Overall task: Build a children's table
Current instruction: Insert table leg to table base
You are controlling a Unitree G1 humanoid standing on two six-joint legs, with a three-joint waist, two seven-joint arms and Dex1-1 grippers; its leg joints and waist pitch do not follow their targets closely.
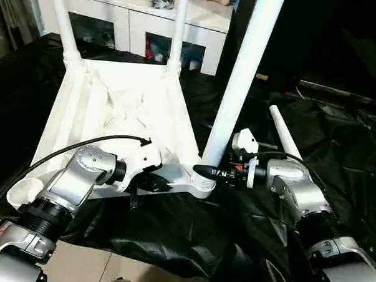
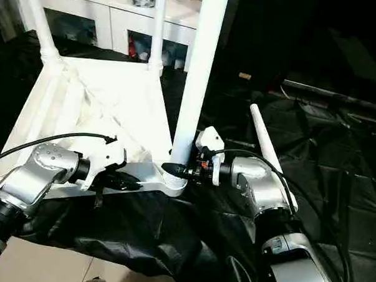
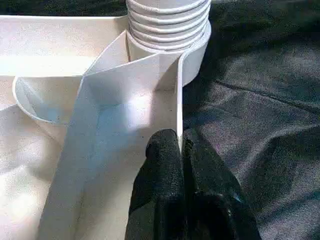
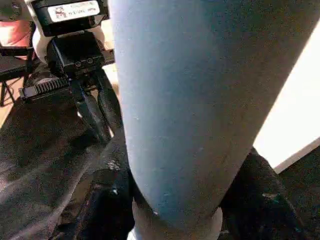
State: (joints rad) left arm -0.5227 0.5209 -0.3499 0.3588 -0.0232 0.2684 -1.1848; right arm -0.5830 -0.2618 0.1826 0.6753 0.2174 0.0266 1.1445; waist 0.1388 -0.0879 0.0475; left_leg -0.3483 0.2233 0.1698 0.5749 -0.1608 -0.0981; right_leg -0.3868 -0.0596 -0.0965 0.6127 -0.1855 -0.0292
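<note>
Table top (image 1: 114,106) underside up, right claw (image 1: 206,172) grasping upright leg (image 1: 240,81), left claw (image 3: 181,150) clenched on rim.

Both silver forearms reach inward; the left gripper (image 3: 181,165) has its fingers pinched together, the right gripper (image 1: 206,172) has fingers spread, clasping.

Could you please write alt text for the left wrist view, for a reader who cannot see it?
The left gripper pinches a thin upright rib on the white table top's underside, its two black fingers closed on it. Just beyond, a threaded leg end sits in the corner socket, with black sheeting alongside.
</note>
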